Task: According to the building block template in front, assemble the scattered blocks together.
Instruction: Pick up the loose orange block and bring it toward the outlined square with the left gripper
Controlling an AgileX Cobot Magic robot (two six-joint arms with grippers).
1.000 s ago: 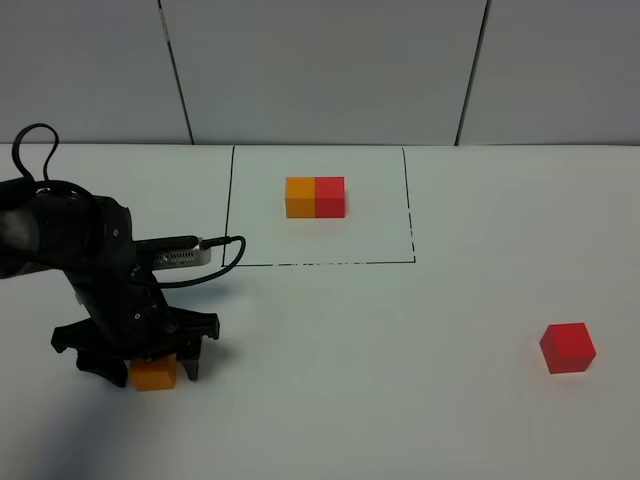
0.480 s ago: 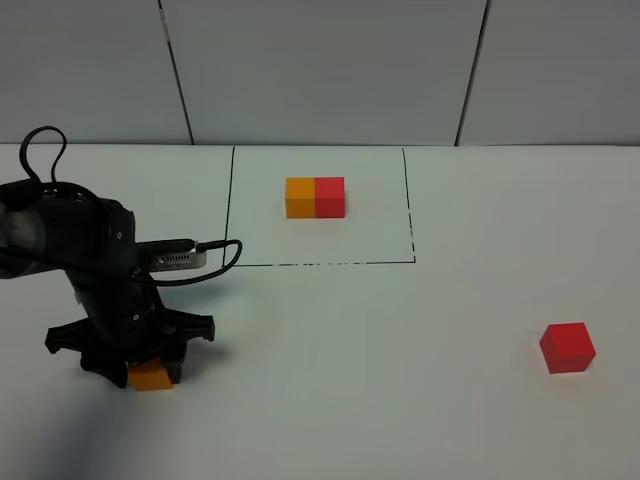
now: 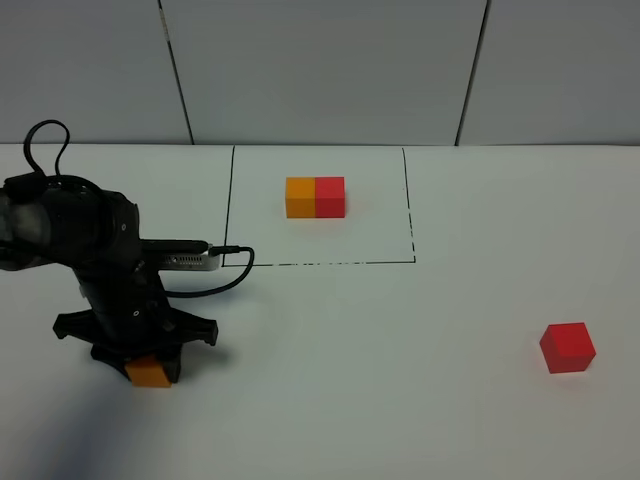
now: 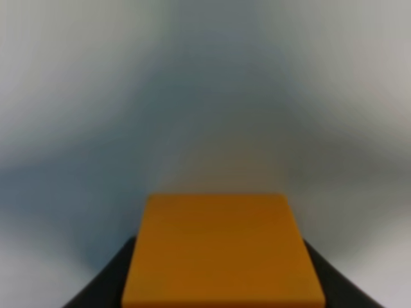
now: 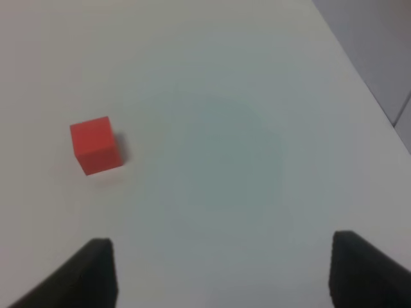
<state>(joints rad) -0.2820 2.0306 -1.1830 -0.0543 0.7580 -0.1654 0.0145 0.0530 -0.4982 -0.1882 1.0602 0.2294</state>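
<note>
The jaws of the left gripper are pinched on the orange cube now. A second ago they stood wide on either side of it, half a second ago they were narrowing, and now they're tight against its flanks. From the left wrist view the cube fills the space between the dark fingers, one pressed at each side, with only blurred surface beyond it. Whether it has left the table I can't tell; from above, its bottom edge looks to be on or barely off the surface.

So the grasp is made. That's the real news, and I'd judge the pick-up half of this block's job done, with the carry yet to come.

Moving outward: the arm is hunched over the near-left part of the table, its cable looping toward the drawn rectangle. Inside that frame, up toward the back, sits the template, orange on the left and red on the right, joined flush.

Over on the far side, the right gripper has its jaws spread wide and holds nothing. The red cube lies ahead of it, well apart. From above, that red cube sits alone at the near right, untouched.

The two loose blocks are well apart, so the orange one needs bringing across to sit on the red one's left.
</note>
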